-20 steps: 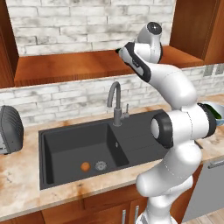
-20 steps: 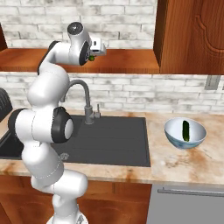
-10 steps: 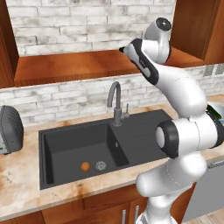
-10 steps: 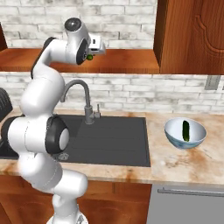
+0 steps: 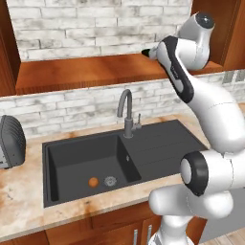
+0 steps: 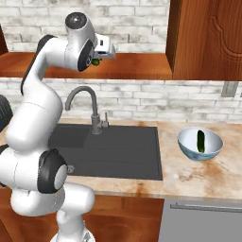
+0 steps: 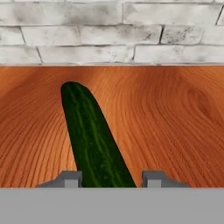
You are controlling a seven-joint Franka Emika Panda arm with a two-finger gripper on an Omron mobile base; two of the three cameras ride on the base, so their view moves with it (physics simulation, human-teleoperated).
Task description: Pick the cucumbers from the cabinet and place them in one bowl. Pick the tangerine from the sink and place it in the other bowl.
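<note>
A dark green cucumber is held up off the cabinet's reddish wooden shelf, its near end between my fingertips. My gripper is shut on the cucumber, at the shelf's front edge above the tap. My gripper is reaching into the doorless bay. Another cucumber lies in the pale blue bowl on the counter to the right. The orange tangerine sits on the floor of the dark sink, beside the drain. The other bowl is out of view.
A curved grey tap stands behind the sink, under my arm. A brick wall closes the back of the shelf. A carved cabinet door hangs right of the bay. At the far left of the counter stands a grey appliance.
The arm has pulled back from the shelf, and the fingers have drawn in slightly around the cucumber. The tangerine and the bowl stay where they were.
</note>
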